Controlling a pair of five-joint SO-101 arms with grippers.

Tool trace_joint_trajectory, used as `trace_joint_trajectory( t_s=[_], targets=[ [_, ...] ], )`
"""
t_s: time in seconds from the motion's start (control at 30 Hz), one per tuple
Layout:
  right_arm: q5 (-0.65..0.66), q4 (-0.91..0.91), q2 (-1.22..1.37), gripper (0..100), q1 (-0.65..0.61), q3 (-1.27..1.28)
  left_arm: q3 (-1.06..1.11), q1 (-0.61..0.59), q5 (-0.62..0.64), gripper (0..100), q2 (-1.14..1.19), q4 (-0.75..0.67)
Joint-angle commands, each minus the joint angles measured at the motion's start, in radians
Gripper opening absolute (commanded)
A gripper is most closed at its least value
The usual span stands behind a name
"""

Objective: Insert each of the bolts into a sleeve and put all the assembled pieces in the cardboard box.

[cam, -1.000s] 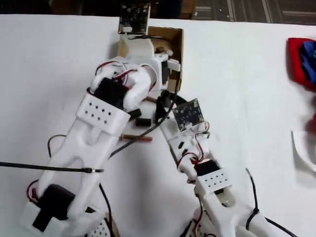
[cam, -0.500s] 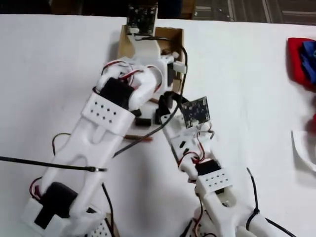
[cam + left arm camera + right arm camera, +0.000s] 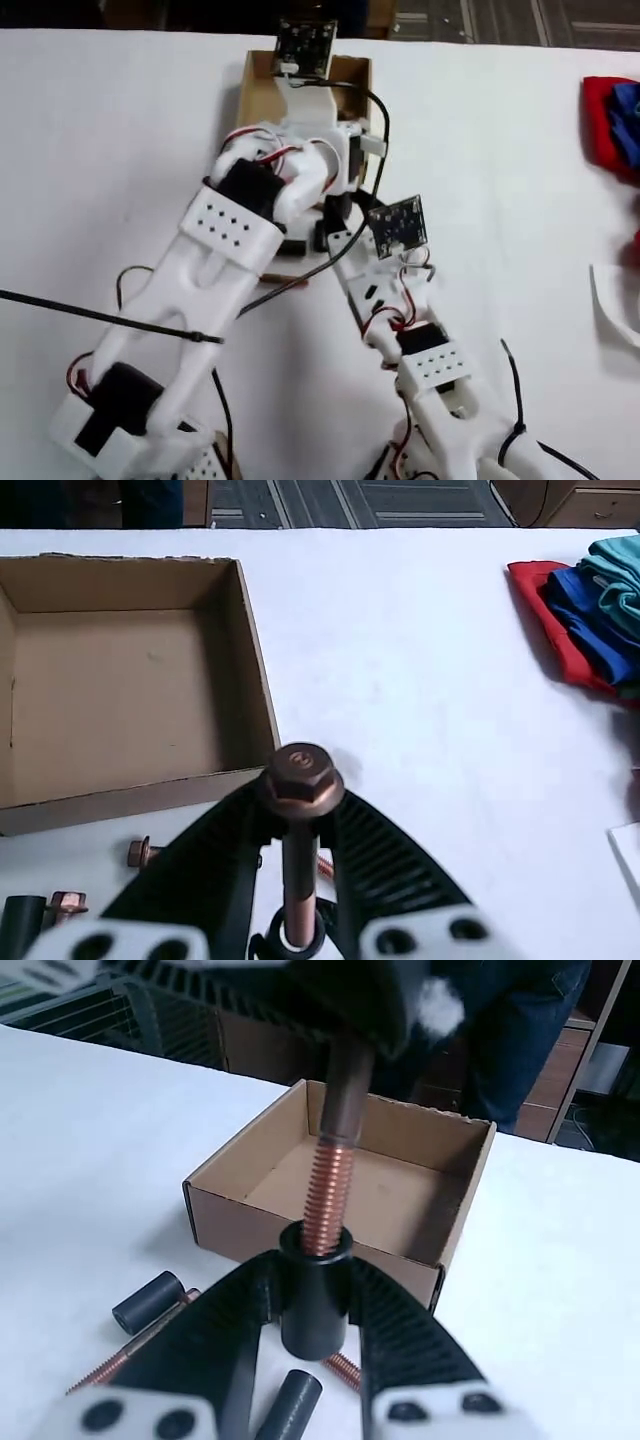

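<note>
The right gripper [image 3: 313, 1290] has its jaws clamped on a black sleeve [image 3: 314, 1312] and holds it upright. A copper bolt [image 3: 330, 1195] stands vertically over the sleeve, with its threaded end entering the sleeve's mouth. The left gripper [image 3: 298, 805] comes from above, its jaws closed tight on the bolt's shank just under the hexagonal head. On the white table [image 3: 90, 1130] beside the right gripper lie two loose sleeves [image 3: 148, 1303] and two loose bolts [image 3: 115, 1365] that lie flat. Just behind the joined pair sits the cardboard box [image 3: 240, 1230], open at the top. Well beyond it, to the side, folded red and blue cloths [image 3: 570, 620] lie on the table.
</note>
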Motion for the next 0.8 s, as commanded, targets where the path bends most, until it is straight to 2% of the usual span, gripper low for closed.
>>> trace_joint_trajectory(
  t_s=[0.0, 0.1, 0.27, 0.6, 0.67, 0.77],
  targets=[
    [-0.011, -0.018, -0.036, 2.0, 0.01, -0.009, 0.018, 0.006, 0.005, 3, -0.005, -0.008],
    [-0.011, -0.018, -0.036, 2.0, 0.01, -0.009, 0.077, 0.009, -0.021, 3, -0.008, 0.006],
    [-0.011, -0.018, -0.031, 2.0, 0.01, -0.009, 0.159, 0.006, -0.144, 3, -0.011, 0.006],
    [-0.011, -0.016, -0.03, 2.0, 0.01, -0.009, 0.136, 0.002, -0.152, 3, -0.038, 0.097],
    [-0.011, -0.016, -0.03, 2.0, 0.01, -0.009, 0.113, -0.009, -0.152, 9, -0.068, 0.141],
    [-0.011, -0.016, -0.03, 2.0, 0.01, -0.009, 0.071, -0.028, -0.152, 23, -0.114, 0.204]
  ],
)
